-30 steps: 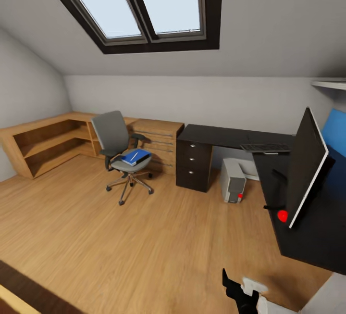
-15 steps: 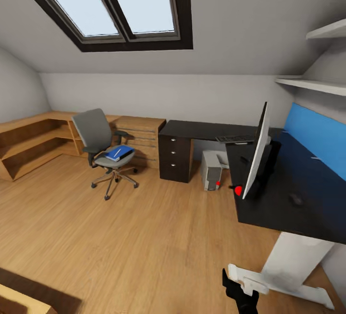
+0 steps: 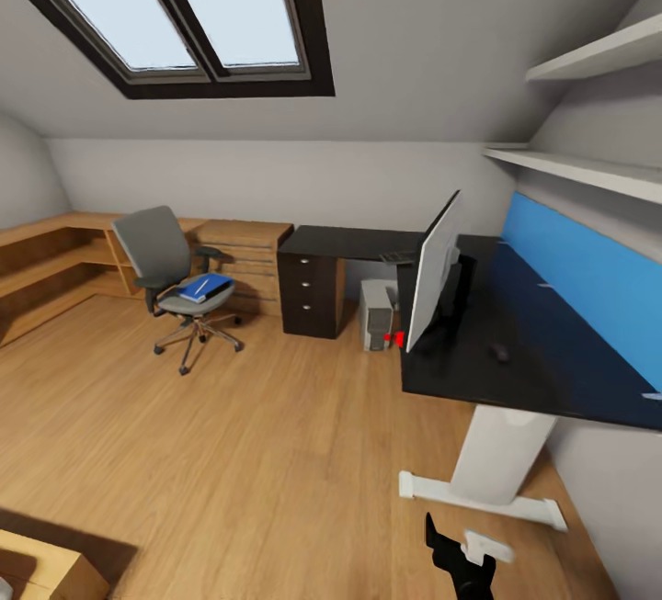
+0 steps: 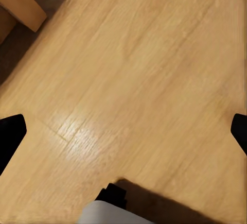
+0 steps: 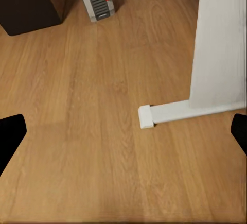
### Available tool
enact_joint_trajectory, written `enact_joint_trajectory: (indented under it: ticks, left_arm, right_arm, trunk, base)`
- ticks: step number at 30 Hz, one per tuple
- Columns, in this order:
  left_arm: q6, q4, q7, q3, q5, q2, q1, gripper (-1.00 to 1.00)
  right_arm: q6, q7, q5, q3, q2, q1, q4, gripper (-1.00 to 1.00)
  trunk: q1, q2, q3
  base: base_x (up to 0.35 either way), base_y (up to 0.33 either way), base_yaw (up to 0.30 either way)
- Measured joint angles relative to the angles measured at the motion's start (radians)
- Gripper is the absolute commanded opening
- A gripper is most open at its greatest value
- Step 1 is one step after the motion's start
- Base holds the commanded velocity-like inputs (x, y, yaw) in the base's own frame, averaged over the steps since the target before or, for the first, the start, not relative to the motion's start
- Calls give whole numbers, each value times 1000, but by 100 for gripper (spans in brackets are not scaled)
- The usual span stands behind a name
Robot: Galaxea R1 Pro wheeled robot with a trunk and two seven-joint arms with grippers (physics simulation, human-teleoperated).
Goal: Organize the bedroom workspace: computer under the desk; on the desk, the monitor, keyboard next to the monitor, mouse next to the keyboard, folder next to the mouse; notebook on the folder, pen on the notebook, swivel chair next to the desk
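Desk [image 3: 515, 379] workspace seen from across the bedroom, both grippers empty over the wooden floor [image 3: 230, 453].

Monitor [image 3: 432, 274] stands upright on the glossy black desk top, edge-on to the head camera, red dot at its lower corner; the mouse [image 3: 499, 353] lies on the top between the monitor and the blue back panel [image 3: 579, 278]. Keyboard [image 3: 397, 257] rests on the far run of the desk, behind the monitor. Computer [image 3: 375, 315] stands on the floor under the desk, beside the dark drawer unit [image 3: 311, 295]. Swivel chair [image 3: 179, 283] stands well apart from the desk, near the light wooden chest of drawers [image 3: 241, 255]; the folder [image 3: 207, 287] lies on its seat with the pen [image 3: 201, 288] on top. Left gripper [image 4: 123, 128] and right gripper [image 5: 123, 131]: jaws spread wide, nothing between them. Right wrist view shows a white desk leg [image 5: 216, 44].
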Motion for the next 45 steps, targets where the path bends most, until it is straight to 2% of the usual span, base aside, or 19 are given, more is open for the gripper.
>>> enact_joint_trajectory:
  ticks: [12,29,35,37,40,42,45]
  left_arm:
    - [-2,0,-1,1,0,2,0,100]
    - [-2,34,-2,-1,-1,3,0,100]
    - [-1,37,-2,-1,-1,4,0,100]
    - [-1,38,-2,-1,-1,4,0,100]
    - [-1,38,-2,-1,-1,5,0,100]
    - [-1,38,-2,-1,-1,5,0,100]
    - [-2,38,-2,-1,-2,5,0,100]
  right_arm:
    - [-2,-2,-3,-1,-4,0,0,100]
    - [-16,-3,-6,-3,-9,0,-2,100]
    - [-92,-3,-9,-5,-32,0,-2,100]
    - [-138,-3,-9,-6,-39,0,-2,100]
    - [-246,-8,-11,-9,-46,0,-3,100]
    - [-273,-21,-13,-10,-48,-1,-9,100]
    - [-252,-51,-15,-10,-50,-4,-50,100]
  trunk:
    - [-4,7,3]
    - [-4,7,-1]
    - [-4,7,-4]
    - [-4,7,-4]
    - [-4,7,-4]
    - [-4,7,-4]
    - [-4,7,-4]
  base:
    - [-26,-22,-22]
    - [0,-10,-251]
    - [0,-63,-153]
    - [0,-71,-55]
    - [0,-73,-24]
    - [0,-54,-10]
    - [0,-24,-4]
